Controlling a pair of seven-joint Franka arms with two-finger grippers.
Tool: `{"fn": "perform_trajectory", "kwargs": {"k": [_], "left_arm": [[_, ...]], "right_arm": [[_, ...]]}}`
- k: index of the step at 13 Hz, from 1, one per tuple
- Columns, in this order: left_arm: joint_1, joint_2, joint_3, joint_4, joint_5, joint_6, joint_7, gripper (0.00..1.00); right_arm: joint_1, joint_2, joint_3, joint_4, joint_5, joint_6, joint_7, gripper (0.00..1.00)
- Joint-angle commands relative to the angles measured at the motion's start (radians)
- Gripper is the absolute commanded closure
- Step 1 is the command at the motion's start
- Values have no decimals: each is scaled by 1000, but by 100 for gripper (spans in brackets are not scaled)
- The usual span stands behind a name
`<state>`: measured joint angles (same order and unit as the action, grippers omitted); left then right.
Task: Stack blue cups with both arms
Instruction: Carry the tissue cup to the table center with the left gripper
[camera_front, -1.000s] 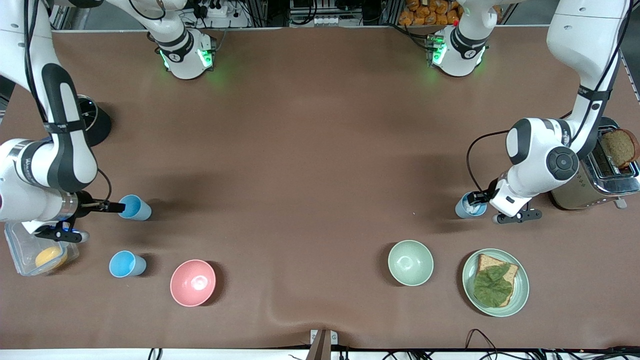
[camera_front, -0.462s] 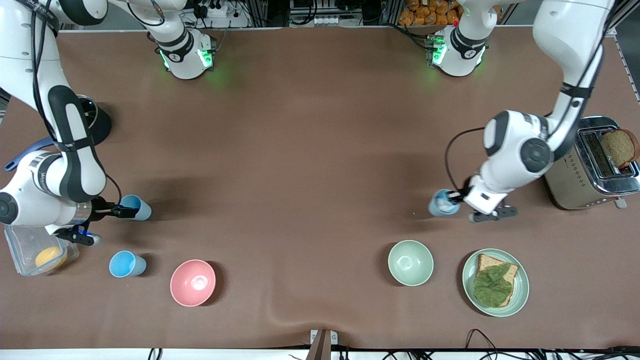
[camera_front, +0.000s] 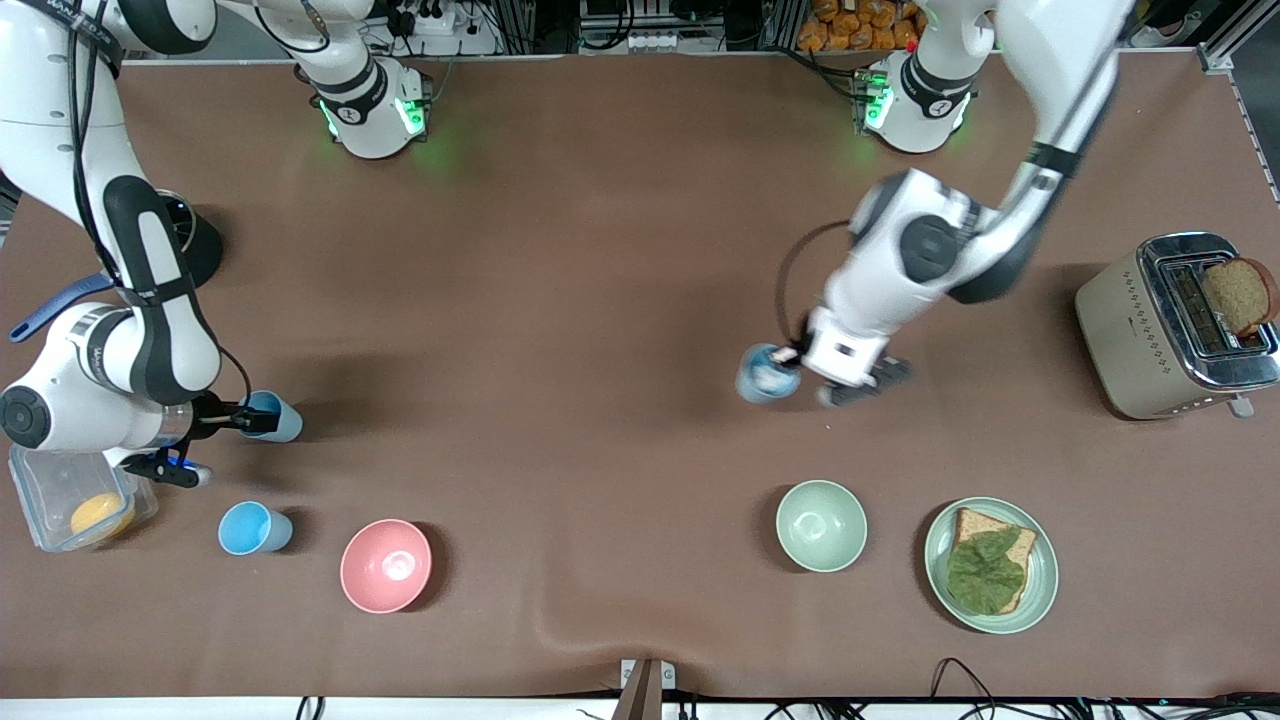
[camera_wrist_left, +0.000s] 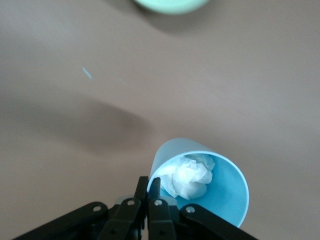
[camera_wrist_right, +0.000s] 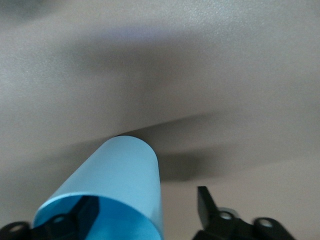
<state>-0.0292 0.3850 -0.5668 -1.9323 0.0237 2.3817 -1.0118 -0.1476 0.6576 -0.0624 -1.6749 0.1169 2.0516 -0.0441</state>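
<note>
Our left pincer (camera_front: 792, 362) clamped on the rim of a grey-blue cup (camera_front: 764, 374) holding crumpled tissue, raised over mid table (camera_front: 600, 300), our right pincer (camera_front: 252, 418) apart astride a sky-blue cup (camera_front: 272, 416) standing at our right arm's end, another blue cup (camera_front: 250, 528) nearer the front camera

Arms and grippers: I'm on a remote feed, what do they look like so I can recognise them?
Both the left arm and the right arm are large, white and jointed, with black bands at the joints and thin black cables looping near the wrists. Their rounded bases glow green. The left gripper and the right gripper are small, black and two-fingered, with silver screws.
</note>
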Motion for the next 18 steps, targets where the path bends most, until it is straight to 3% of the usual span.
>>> {"fn": "perform_trajectory", "kwargs": {"k": [1, 6, 8, 11, 13, 14, 15, 18], "left_arm": [[-137, 107, 5, 133, -2, -27, -212, 100], [-291, 264, 27, 254, 74, -16, -422, 100], [-355, 311, 65, 308, 91, -16, -497, 100], [-451, 322, 143, 312, 90, 7, -510, 100], [-472, 334, 156, 311, 91, 25, -554, 100], [-474, 334, 157, 311, 91, 25, -562, 66], [-474, 330, 157, 311, 96, 25, -562, 1], [-452, 270, 159, 308, 107, 4, -565, 0]], "right_arm": [[-13, -1, 6, -16, 17, 21, -30, 95], [-9, -4, 6, -16, 17, 19, -30, 96], [-9, -6, 7, -16, 17, 19, -30, 97], [-3, -18, 18, -14, 21, -2, -22, 99], [2, -38, 49, -8, 114, -60, 4, 100], [9, -44, 50, 0, 154, -91, 35, 100], [29, -56, 50, 0, 171, -105, 79, 100], [115, -128, 56, 0, 181, -163, 261, 100]]}}
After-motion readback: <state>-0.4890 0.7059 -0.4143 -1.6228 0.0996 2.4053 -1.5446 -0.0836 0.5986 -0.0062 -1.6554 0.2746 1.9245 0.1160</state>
